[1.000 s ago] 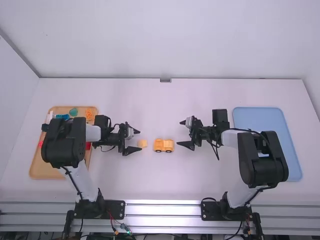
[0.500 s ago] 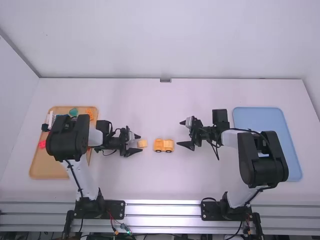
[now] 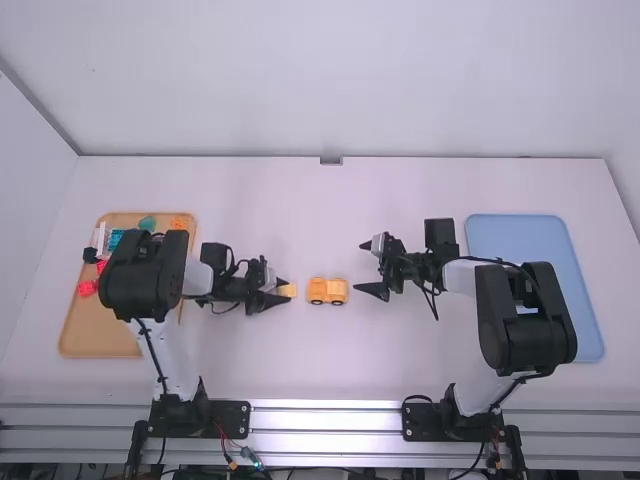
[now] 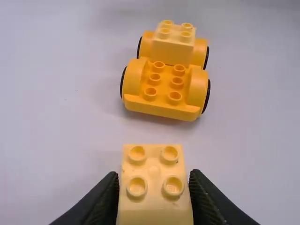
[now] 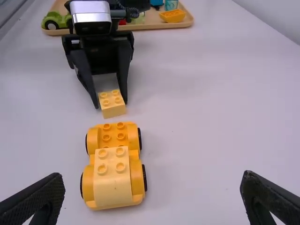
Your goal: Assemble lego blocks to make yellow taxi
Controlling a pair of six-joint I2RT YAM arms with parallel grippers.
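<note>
Block — between the left tool's 2 closing fingers.

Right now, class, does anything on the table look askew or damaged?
Nothing stands out: the orange-yellow plastic car base stands upright on its wheels, and the pale-yellow plastic block on it sits square, without visible damage.

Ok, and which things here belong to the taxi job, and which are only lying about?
For the taxi: wheeled yellow base; pale block on top; second pale block, about to be gripped by left hand.

Seemingly lying about: blue tray; wooden tray; its red pieces, green car, orange piece.
</note>
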